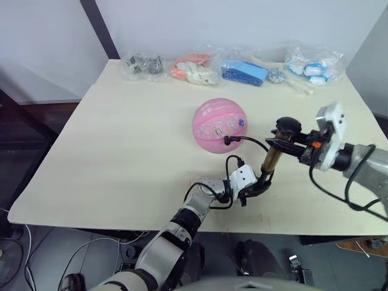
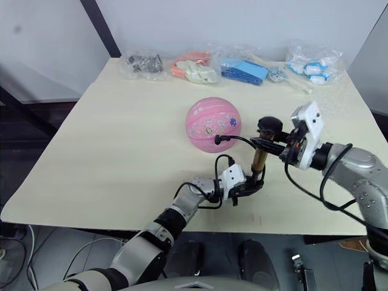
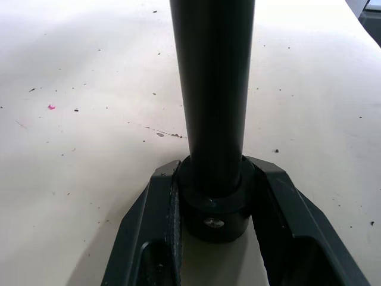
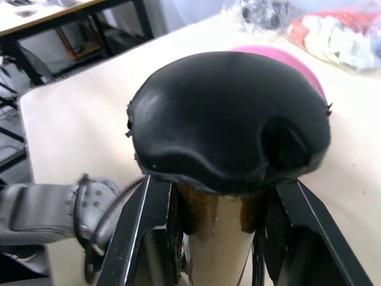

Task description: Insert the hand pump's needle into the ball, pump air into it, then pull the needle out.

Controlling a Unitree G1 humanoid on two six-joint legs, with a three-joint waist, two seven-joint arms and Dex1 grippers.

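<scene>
Pump is standing almost upright on the desk, just to the right of the ball. It is leaning a little. Its gold tube is showing between the two end effectors.

Left end effector is squeezing the black bottom end of the pump, down by the desk top. In the left wrist view, its two black fingers are pressing on both sides of the round black base.

Right end effector is gripping the pump near the top, just under the black handle. In the right wrist view, its fingers are closing on the gold tube below that handle.

Ball is sitting near the middle of the desk. It is pink and round, with little stickers on it.

Hose is curving from the pump over to the ball. Its black tip is touching the ball's lower right side. The needle itself is too small to make out.

Bags are lying in a row along the far edge of the desk.
</scene>
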